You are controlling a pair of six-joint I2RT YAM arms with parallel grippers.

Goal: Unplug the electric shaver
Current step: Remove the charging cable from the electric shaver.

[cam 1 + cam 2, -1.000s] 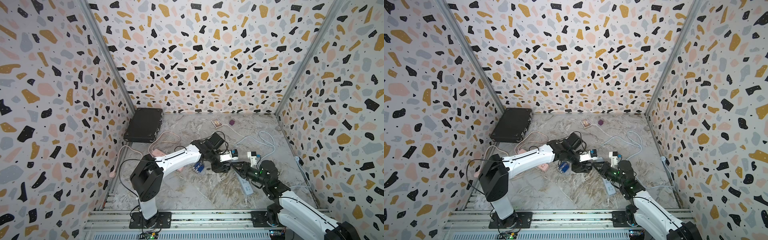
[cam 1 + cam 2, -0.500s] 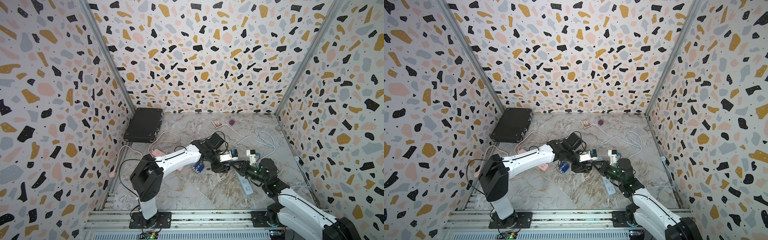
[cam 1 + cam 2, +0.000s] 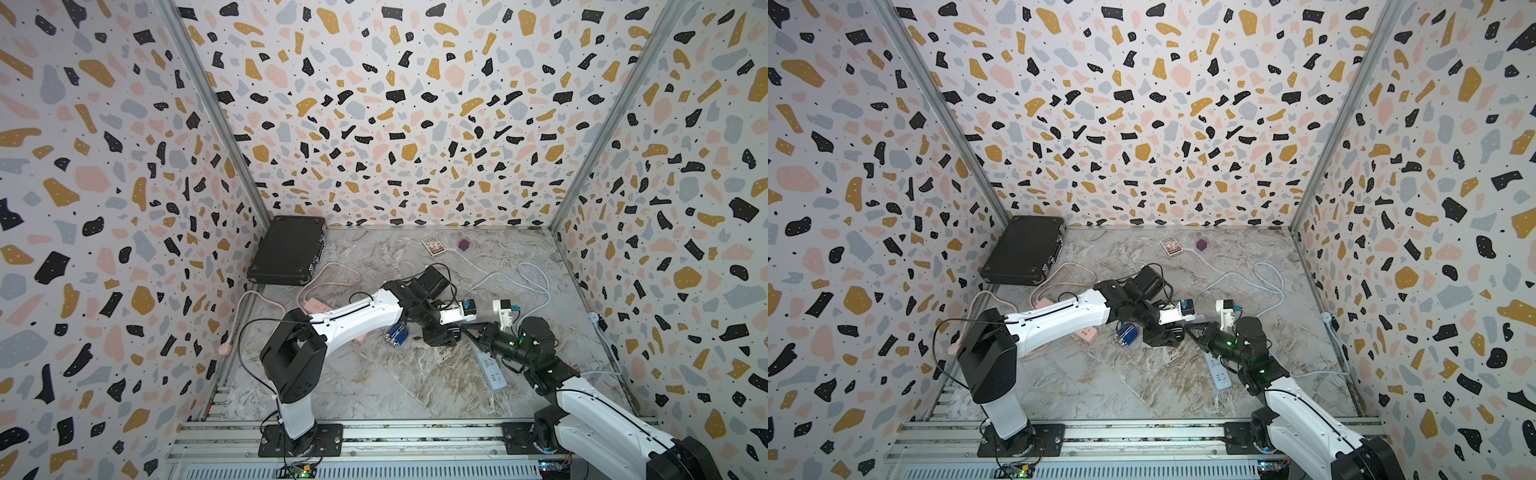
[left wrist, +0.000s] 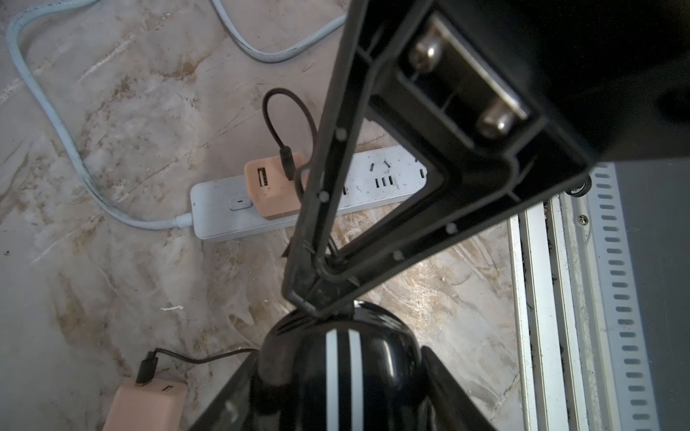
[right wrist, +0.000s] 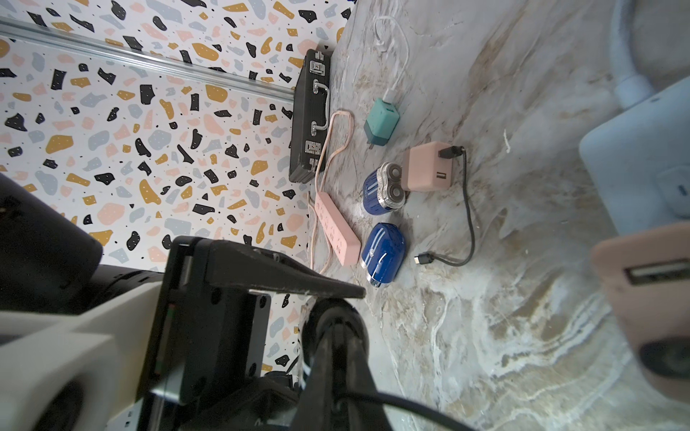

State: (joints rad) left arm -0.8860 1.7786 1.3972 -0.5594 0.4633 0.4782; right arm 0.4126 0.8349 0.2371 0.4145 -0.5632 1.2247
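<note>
Both top views look down from high up at the whole counter (image 3: 374,386), the left wrist camera looks down from close by, the right one looks low across it, and both seem to share one pink charger (image 4: 274,186), blurry in the right one.

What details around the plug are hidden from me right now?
- Left wrist view: right gripper covers where the black cable meets the black shaver.
- Right wrist view: its own fingers hide that joint.
- In both top views: too small, crowded by the left gripper.
</note>
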